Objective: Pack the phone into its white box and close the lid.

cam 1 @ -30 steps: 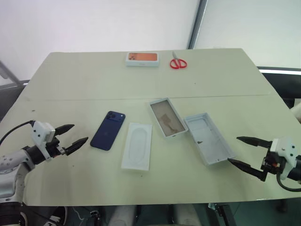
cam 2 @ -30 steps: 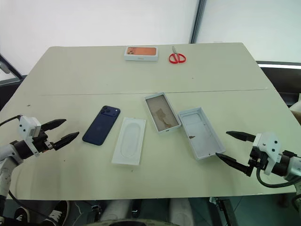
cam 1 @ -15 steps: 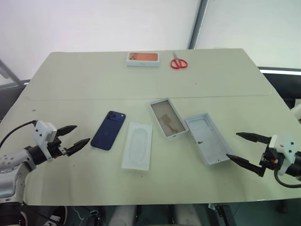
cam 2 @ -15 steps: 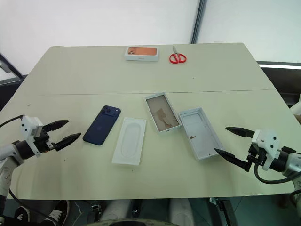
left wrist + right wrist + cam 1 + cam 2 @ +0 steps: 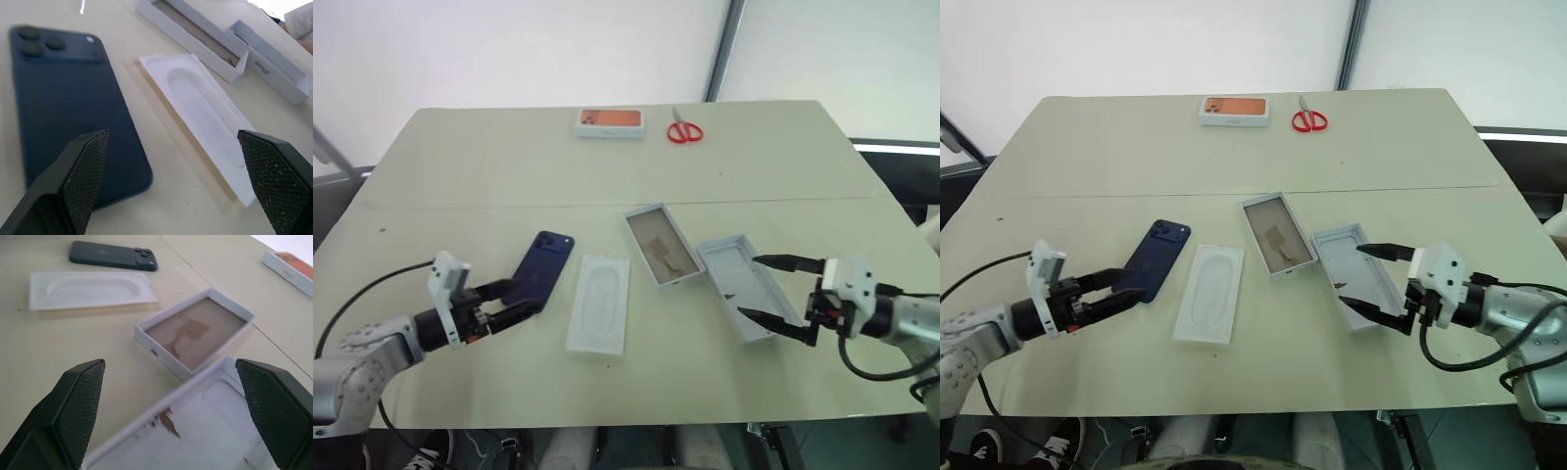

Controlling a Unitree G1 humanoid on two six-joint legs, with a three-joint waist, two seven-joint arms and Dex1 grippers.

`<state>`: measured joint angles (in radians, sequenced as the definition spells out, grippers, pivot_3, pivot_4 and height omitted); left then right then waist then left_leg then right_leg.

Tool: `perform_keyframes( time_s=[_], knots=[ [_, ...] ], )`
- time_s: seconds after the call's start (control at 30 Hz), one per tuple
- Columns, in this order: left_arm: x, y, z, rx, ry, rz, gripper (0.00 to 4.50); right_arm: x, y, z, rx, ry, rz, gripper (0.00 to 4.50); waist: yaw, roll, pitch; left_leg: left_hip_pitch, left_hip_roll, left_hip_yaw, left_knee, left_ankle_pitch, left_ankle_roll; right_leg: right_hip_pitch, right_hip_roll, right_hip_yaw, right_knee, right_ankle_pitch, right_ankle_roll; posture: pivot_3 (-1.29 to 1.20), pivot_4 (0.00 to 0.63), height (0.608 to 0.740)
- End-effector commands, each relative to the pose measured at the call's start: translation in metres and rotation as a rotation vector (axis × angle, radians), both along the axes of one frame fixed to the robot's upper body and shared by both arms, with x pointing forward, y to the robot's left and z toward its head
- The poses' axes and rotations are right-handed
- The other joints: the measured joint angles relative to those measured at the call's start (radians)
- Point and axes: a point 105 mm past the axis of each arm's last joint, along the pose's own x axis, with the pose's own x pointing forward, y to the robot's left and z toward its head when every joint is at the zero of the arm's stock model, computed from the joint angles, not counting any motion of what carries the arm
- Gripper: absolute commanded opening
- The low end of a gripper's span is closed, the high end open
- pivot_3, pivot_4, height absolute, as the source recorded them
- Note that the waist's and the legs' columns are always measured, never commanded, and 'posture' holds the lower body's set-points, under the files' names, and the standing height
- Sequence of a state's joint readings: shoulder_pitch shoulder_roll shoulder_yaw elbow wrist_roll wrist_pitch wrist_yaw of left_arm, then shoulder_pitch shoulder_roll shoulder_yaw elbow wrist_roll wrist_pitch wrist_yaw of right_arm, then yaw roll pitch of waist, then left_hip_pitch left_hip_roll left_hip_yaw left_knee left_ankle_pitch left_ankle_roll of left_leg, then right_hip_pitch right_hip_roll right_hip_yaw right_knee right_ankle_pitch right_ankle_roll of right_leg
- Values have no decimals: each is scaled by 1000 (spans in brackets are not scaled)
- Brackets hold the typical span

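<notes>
The dark blue phone [image 5: 541,267] lies back up on the table, left of centre. My left gripper [image 5: 525,299] is open, with its fingertips at the phone's near end; whether they touch it I cannot tell. The white box [image 5: 660,244], tan inside, sits open at the centre. Beside it on the right, the lid [image 5: 732,274] lies inside up. My right gripper [image 5: 747,286] is open, its two fingers reaching over the lid's near half from the right. The right wrist view shows the lid [image 5: 195,440] close below and the box [image 5: 195,333] just beyond.
A flat white insert [image 5: 599,302] with an oval recess lies between the phone and the box. An orange-faced white case [image 5: 609,121] and red scissors [image 5: 683,130] rest at the far edge of the table [image 5: 460,166].
Both arms have swung inward. The left gripper moved right to the phone's near end and rolled. The right gripper moved left and now hangs over the lid. Both stayed open.
</notes>
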<state>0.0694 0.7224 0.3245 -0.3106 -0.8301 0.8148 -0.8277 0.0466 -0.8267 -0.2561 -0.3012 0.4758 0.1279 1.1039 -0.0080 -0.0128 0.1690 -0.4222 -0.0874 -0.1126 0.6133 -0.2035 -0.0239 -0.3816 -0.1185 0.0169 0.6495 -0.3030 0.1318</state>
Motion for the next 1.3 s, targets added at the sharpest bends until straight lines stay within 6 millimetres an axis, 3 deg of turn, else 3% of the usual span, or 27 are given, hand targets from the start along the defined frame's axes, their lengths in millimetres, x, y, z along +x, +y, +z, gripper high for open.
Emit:
perform_keyframes(
  time_s=[0.03, 0.27, 0.47, 0.57, 0.8, 1.03, 1.13, 1.3],
  knots=[
    [0, -18, 8, -111, 51, -12, 4424, 5, 12, 7, 24, -37, 20, 4462, 3, 0, 0, 0, 0, 0, 0, 0, 0, 0, 0, 0, 0, 0, 0, 0, 150, 740],
    [-1, -41, 2, -221, 172, -17, 4424, 7, 17, 5, 28, -41, 29, 4462, 5, 0, 0, 0, 0, -1, 1, 0, 0, 0, 0, -1, 0, 0, 0, 0, 150, 740],
    [-10, -48, -15, -255, 298, -58, 4424, 9, 19, 8, 33, -58, 20, 4462, 0, 0, 0, 0, 0, 0, 0, 0, 0, 0, 1, -1, 1, 0, 0, 0, 150, 740],
    [-10, -55, -17, -348, 342, -57, 4424, 10, 20, 8, 35, -71, 11, 4462, 1, 0, 0, 0, 0, 0, 1, 0, 0, 0, 0, -1, 0, 0, 0, 0, 150, 740],
    [-7, -63, -34, -338, 402, -27, 4424, 11, 22, 9, 39, -86, -2, 4462, 15, 0, 0, 0, -1, 0, 1, 0, 0, 0, 0, 0, 0, 0, 0, 0, 150, 740],
    [-7, -74, -41, -458, 487, -40, 4424, 14, 24, 11, 42, -101, -7, 4462, 24, 2, -2, 2, -1, 0, 2, 0, 0, 3, 0, 0, -1, -1, -3, 0, 150, 740],
    [-10, -81, -39, -495, 506, -68, 3617, 13, 25, 10, 43, -102, -6, 4500, 21, 2, -2, 3, -1, 0, 2, 0, 1, 5, 0, 0, -1, -1, -3, 0, 150, 740],
    [-9, -82, -40, -487, 521, -51, 1118, 13, 25, 11, 45, -106, -9, 4500, 21, 3, -2, 3, -1, 0, 2, -1, 1, 4, 0, 0, -1, -1, -2, 0, 150, 740]
  ],
)
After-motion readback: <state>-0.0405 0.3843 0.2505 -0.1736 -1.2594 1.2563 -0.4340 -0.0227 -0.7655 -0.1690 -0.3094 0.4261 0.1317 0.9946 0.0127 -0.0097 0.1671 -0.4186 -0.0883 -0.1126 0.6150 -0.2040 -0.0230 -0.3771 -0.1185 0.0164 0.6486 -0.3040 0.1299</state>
